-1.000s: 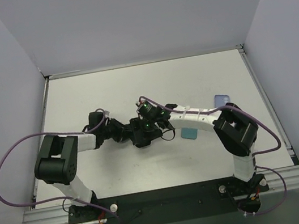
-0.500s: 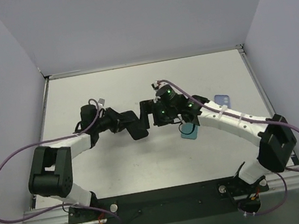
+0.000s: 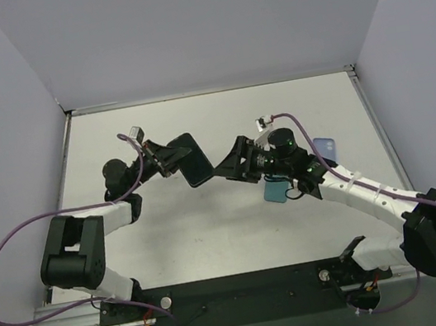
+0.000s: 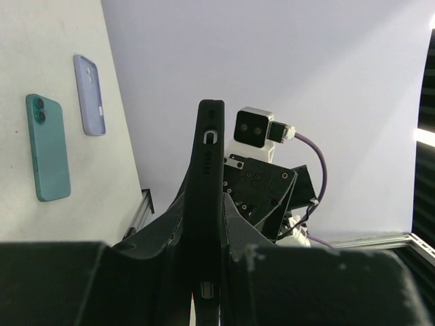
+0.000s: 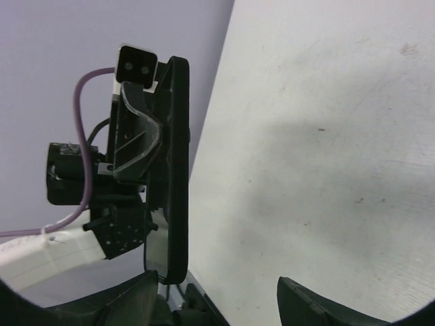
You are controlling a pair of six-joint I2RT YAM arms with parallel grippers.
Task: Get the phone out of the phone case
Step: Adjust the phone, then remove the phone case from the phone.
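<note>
Two arms are showing over one tabletop (image 3: 292, 104), the left arm (image 3: 97, 218) and the right arm (image 3: 365, 193); each is carrying one claw, so two claws are showing, the left claw (image 3: 168, 156) and the right claw (image 3: 231, 163); three phone-shaped things are showing in all; one black phone case (image 3: 192, 159) is sitting in the left claw; right of the black phone case, one teal phone (image 3: 273, 194) and one lavender phone (image 3: 325, 145) are lying flat; two purple cables (image 5: 77, 122) are looping, one along each arm.

Matt black plastic phone case (image 4: 209, 170) above smooth white table (image 3: 293, 109).
</note>
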